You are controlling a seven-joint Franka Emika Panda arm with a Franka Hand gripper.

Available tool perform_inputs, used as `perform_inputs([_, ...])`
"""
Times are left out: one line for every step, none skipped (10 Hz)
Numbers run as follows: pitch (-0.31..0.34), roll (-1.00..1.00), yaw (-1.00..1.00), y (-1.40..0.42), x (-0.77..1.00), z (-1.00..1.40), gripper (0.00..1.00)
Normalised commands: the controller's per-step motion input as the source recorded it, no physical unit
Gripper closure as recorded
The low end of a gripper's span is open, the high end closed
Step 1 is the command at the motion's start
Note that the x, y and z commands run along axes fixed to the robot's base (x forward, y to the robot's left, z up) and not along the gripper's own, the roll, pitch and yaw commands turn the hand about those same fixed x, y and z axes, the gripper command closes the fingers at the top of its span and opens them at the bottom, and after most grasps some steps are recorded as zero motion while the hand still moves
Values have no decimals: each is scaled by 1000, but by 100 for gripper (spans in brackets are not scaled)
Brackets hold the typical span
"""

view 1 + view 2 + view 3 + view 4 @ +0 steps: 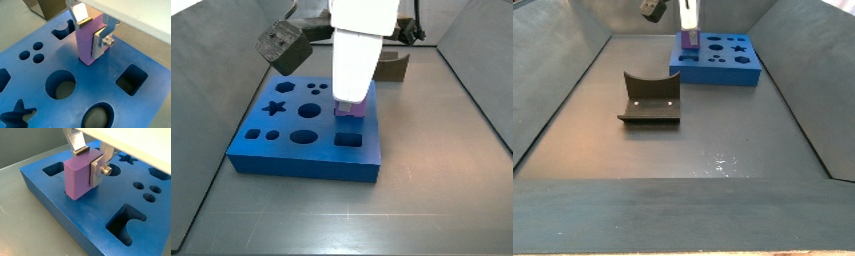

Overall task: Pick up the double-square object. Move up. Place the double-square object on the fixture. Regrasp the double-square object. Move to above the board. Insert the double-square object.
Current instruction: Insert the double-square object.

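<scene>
The double-square object (pixel 89 44) stands upright on the board (pixel 40 75), its lower end sunk into a hole near one edge, as both wrist views show (pixel 80 177). The pincer (pixel 93 31) is closed on its upper part, one silver finger (pixel 97 168) flat against its side. In a side view the fixture (pixel 649 98) sits on the floor well apart from the blue board (pixel 727 70).
</scene>
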Motion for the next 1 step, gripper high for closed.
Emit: perform_inputs([0, 0, 0, 0, 0, 0, 100])
